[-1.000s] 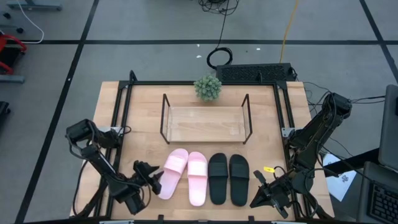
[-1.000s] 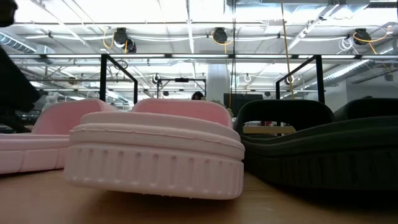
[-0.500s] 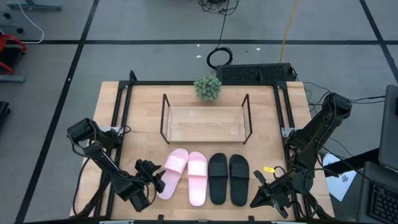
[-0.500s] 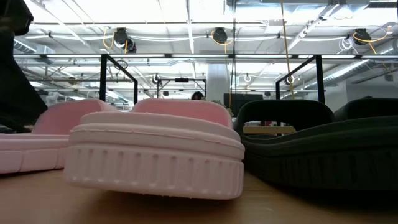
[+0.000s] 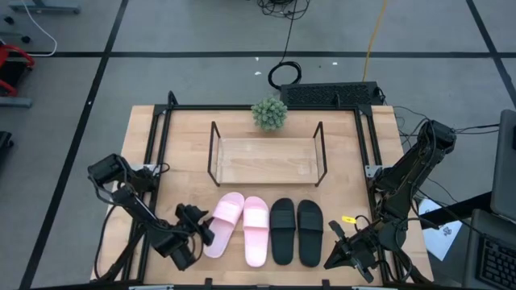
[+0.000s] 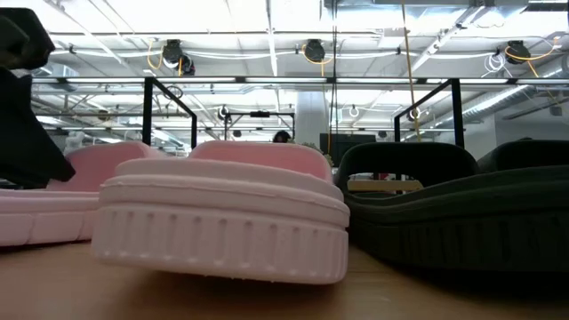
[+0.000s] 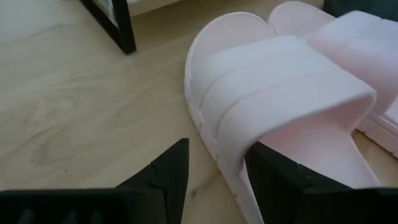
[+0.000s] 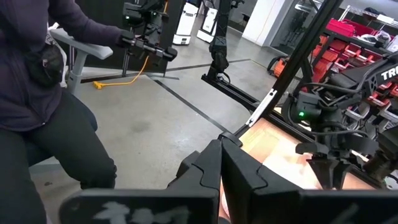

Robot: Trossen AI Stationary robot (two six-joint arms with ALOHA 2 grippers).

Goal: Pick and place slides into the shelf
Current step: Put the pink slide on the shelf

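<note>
The shelf stands at the centre of the bench in the high view, a pale board between two black rod frames, with nothing on the board. A small green plant sits just behind it, toward the top of the frame.

Below the shelf, four slides lie in a row, side by side: the pink pair on the left and the black pair on the right. In the low view the nearer pink slide fills the middle, with the black ones at the right edge.

The left gripper is at the lower left of the high view, at the outer edge of the leftmost pink slide. Its wrist view shows the fingers parted, one over bare wood and the other against the slide's side wall, near the strap; they have not closed on it.

The right gripper waits at the lower right, over the bench, fingers pressed together and holding nothing. A person shows in its wrist view, at the left.
</note>
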